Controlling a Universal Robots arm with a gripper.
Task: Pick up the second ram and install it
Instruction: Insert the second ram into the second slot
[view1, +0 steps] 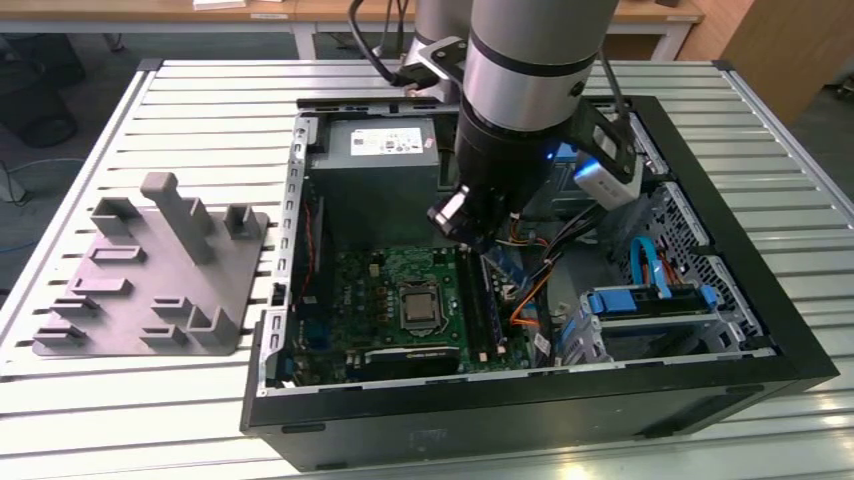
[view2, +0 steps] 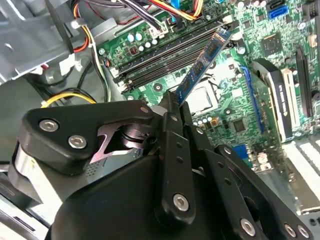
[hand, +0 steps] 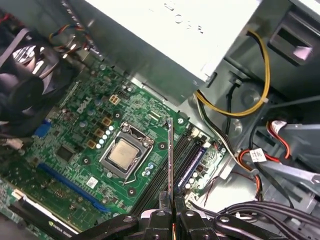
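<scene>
- The pick-up looked done. In the second wrist view the gripper was pinched onto one end of the second ram, its fingers pressed against the stick's two faces.
- The rest of the blue-green stick reached out free beyond the fingertips, clear of the board beneath it.
- In the exterior view the arm was lowered into the open computer case. The stick showed just below the gripper, over the motherboard's side towards the exterior view's right.
- The grey block stood well apart on the worktop, outside the case, with no stick visible on it.
- The install was not yet done, as I judged it. In the first wrist view the ram appeared edge-on as a thin line running from the gripper between the processor socket and the black slots, held above them and not seated.
- In the second wrist view the stick's free end hung near the long black slots, at an angle to them and not lined up with any one slot.
- One slot seemed to carry a bluish strip, perhaps a stick already in place; I could not tell for certain.
- What remained was lining the stick up with an empty slot, pressing it home and releasing it.
</scene>
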